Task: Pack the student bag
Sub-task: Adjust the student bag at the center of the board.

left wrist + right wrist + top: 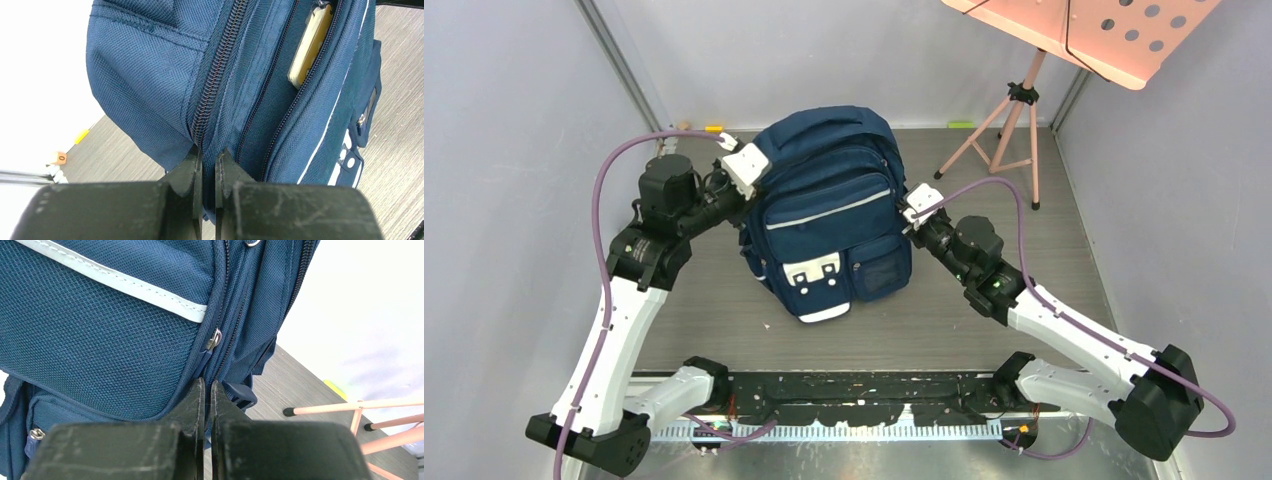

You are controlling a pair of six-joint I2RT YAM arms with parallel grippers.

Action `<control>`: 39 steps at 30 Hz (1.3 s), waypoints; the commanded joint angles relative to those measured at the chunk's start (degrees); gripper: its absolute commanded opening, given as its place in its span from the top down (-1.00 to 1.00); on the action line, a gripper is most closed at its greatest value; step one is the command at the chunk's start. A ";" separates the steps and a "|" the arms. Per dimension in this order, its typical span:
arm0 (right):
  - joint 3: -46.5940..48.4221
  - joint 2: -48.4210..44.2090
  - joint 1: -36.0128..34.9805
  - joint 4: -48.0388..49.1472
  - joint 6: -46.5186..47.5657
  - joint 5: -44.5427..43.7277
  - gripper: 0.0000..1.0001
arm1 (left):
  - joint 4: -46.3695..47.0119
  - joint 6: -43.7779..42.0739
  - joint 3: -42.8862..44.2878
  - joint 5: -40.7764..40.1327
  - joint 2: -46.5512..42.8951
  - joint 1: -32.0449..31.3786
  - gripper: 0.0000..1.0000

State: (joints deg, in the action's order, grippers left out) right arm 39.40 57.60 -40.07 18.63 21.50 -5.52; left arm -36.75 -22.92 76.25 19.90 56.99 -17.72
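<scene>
The left tool (209, 152) is pinched narrow, tips against a zip (212, 75) on the navy backpack (829, 215); the backpack stands upright mid tabletop (714, 320) between both tools; the right tool (207, 386) is closed by a blue zip pull (201, 362); a small orange block (59, 158) reads "0".

Upright navy student bag (829, 215), pocket unzipped
</scene>
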 commanded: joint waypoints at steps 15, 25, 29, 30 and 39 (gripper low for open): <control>3.69 -3.75 0.68 13.08 3.23 0.19 -0.13 | 2.49 0.77 0.67 4.71 -1.36 0.47 1.00; 12.40 -0.66 1.26 -0.22 -7.10 -6.60 -0.43 | 4.68 -1.91 5.28 5.26 2.51 0.49 1.00; 17.72 0.86 4.72 -8.13 -11.70 1.96 -0.56 | 2.88 -4.45 11.93 7.14 7.82 0.49 1.00; 20.28 1.25 7.42 -10.65 -14.12 4.35 -0.57 | 2.44 -4.79 13.16 7.41 8.87 0.49 1.00; 37.28 15.50 24.94 -22.73 -20.88 34.30 -0.61 | 3.55 -5.52 15.39 7.98 11.84 0.49 1.00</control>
State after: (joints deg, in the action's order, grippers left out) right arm 69.30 66.67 -19.49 2.63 4.84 13.50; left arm -39.86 -26.24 87.53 25.74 69.23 -17.47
